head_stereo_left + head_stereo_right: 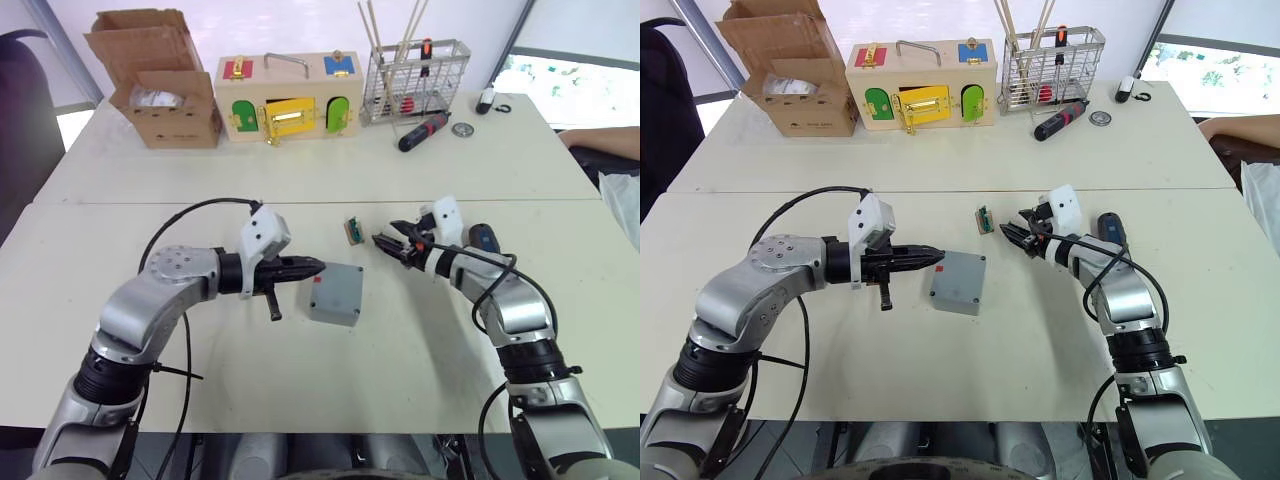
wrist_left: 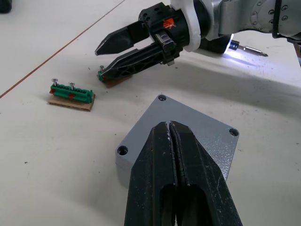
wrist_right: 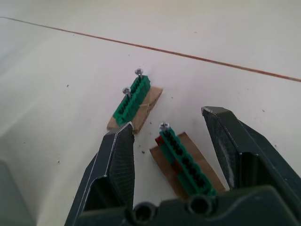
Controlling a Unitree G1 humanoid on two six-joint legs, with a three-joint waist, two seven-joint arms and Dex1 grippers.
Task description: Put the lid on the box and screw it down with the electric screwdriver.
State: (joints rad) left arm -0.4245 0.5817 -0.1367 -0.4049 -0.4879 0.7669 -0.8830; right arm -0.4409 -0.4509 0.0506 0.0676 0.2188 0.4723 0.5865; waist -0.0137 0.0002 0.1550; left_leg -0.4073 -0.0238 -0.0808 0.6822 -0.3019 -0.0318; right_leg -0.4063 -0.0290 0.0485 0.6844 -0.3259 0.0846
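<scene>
right wrist: right claw [image 3: 169,141] open, empty.

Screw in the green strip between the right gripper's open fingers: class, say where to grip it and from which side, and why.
Grip the screw just under its head, coming from above and pinching across the green strip. It stands upright at the strip's end, so it should lift straight out.

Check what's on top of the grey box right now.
The lid sits on the box, corner screw holes empty. Left gripper, shut, hovers over it. The inside is covered.
</scene>
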